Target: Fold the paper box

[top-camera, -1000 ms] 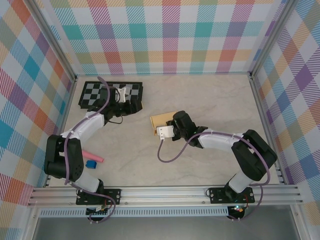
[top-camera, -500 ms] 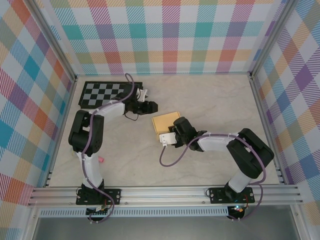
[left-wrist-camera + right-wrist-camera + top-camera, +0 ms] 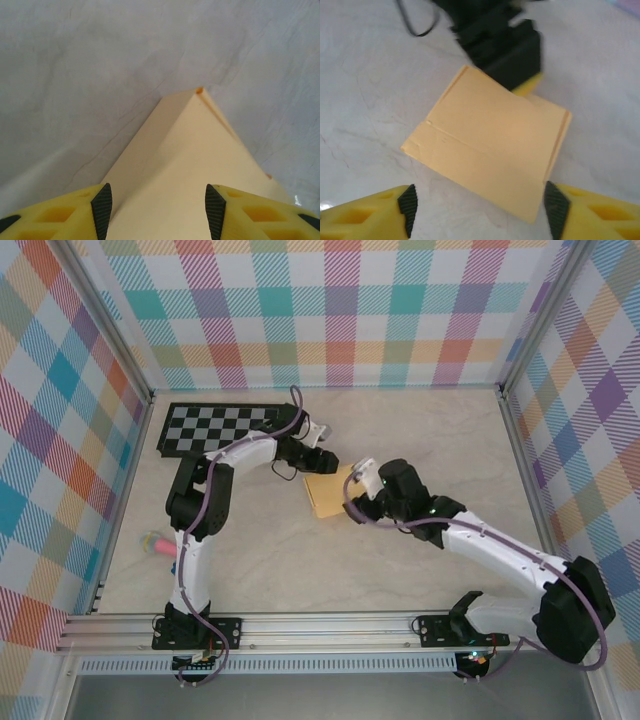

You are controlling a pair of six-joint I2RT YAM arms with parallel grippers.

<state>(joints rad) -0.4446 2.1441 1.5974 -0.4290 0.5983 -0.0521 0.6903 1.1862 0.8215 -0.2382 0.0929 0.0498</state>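
One paper box [image 3: 327,493], beneath left end effector [image 3: 158,207]

Top view high, looking down on table [image 3: 430,430]; both wrist views close, facing downward, sharing paper box [image 3: 490,140].

checkerboard [image 3: 215,428]: black and grey, lying flat at the far left of the table, near the back wall
table [image 3: 430,430]: pale marbled top, bare at the far right
walls [image 3: 340,310]: plaid in many colours, on three sides
frame rail [image 3: 330,624]: aluminium, along the near edge
small pink item [image 3: 150,539]: near the left wall, blurred
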